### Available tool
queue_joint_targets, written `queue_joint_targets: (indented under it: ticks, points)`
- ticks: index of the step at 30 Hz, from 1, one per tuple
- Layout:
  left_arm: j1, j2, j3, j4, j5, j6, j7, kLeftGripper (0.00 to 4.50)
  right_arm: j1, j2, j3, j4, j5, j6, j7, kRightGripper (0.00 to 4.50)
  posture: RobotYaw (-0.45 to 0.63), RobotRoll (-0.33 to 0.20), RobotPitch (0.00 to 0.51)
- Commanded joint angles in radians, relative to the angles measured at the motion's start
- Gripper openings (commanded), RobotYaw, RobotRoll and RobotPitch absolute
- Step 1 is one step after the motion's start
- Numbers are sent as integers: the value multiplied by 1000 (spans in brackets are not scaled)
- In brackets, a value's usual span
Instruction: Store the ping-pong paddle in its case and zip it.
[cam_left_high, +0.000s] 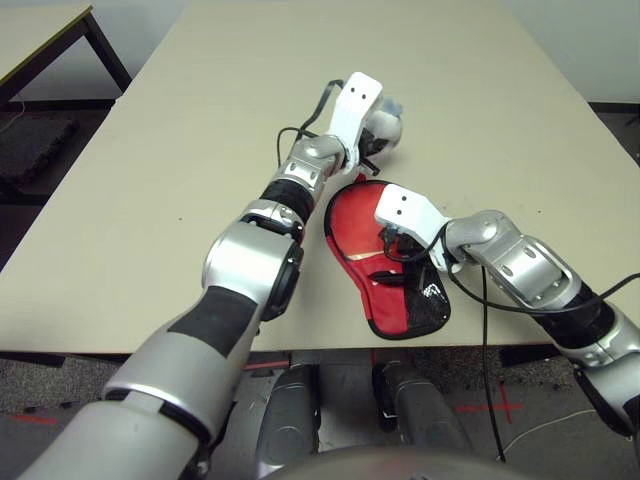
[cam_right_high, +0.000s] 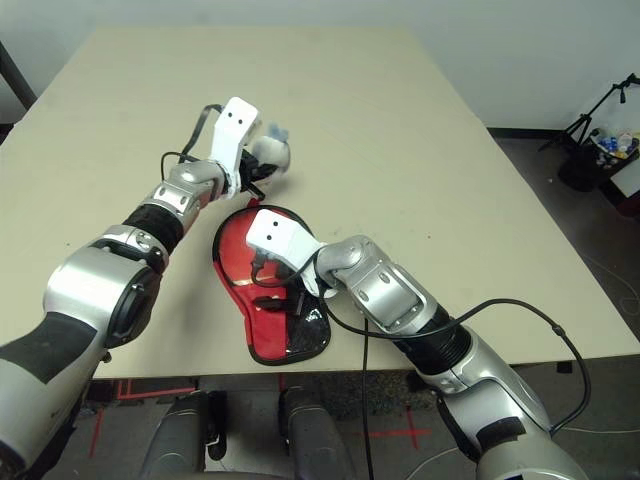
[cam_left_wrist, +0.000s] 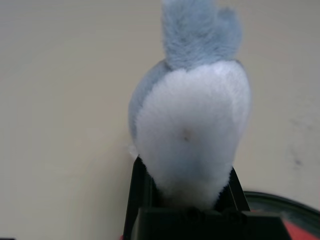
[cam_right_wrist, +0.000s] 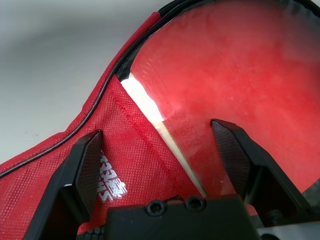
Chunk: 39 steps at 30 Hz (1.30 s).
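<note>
Left wrist view showed the left gripper (cam_left_wrist: 187, 200) squeezing a fluffy toy (cam_left_wrist: 192, 135); right wrist view, the right gripper (cam_right_wrist: 162, 160) spread wide over the case (cam_right_wrist: 220, 75).

No readable text, numbers or brand names anywhere. Only mark: white logo (cam_right_wrist: 109, 184) printed on red fabric of case (cam_right_wrist: 135, 165), lower left of right wrist view, partly hidden behind black gripper finger, letters not legible. Same white logo shows as tiny speck on case, lower centre of left eye view, unreadable.
</note>
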Motion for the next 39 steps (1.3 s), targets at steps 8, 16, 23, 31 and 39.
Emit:
queue_joint_targets:
  ticks: [8,16,23,31,39]
  points:
    - [37,-64,3,-10,12,6,-140,573,40,10,43,61,-15,52,-12,4500,-106,0,186]
    - [52,-62,8,-15,15,8,-183,572,30,27,41,87,-22,36,-14,4500,-95,0,179]
    - [11,-19,39,-43,-21,3,-330,2669,24,38,33,111,-33,22,-11,4500,-83,0,168]
    - [-21,108,32,-72,-13,-5,-451,4459,5,44,28,151,-41,-5,-3,4500,-62,0,147]
    - [-22,203,33,-109,-23,7,-537,4459,-12,51,26,190,-50,-33,4,4500,-50,0,129]
